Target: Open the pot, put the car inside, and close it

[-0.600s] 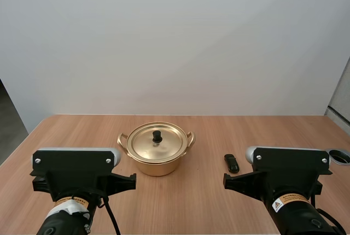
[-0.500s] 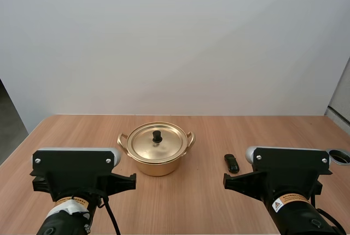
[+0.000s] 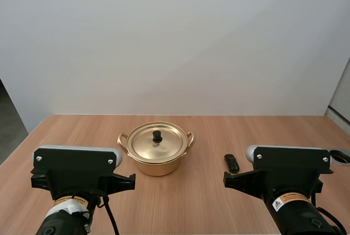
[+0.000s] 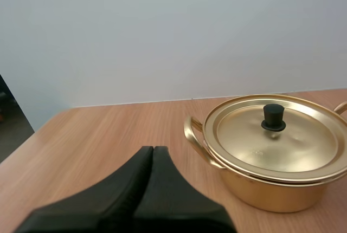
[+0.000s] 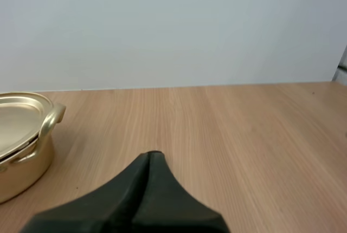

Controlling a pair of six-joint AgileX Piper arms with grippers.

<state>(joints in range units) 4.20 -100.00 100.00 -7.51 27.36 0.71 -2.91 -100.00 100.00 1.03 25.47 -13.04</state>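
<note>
Barely anything's changed vs. half a sec ago: both arms sit parked at the near edge of the desk (image 3: 191,202), maybe a hair of drift on the left one. So the job hasn't begun, I'd say: pot not opened yet, car not in.

Count: 1 pot (image 3: 157,161) mid-desk, 1 lid (image 3: 145,143) seated on it w/ 1 black knob (image 3: 157,135), and 1 car (image 3: 232,163) (small dark thing, details too tiny to read) lying on the desk right of the pot, apart from it, near the right arm.

2 claws: left claw (image 4: 153,149) closed on nothing, facing the pot; right claw (image 5: 152,154) likewise closed, empty.
</note>
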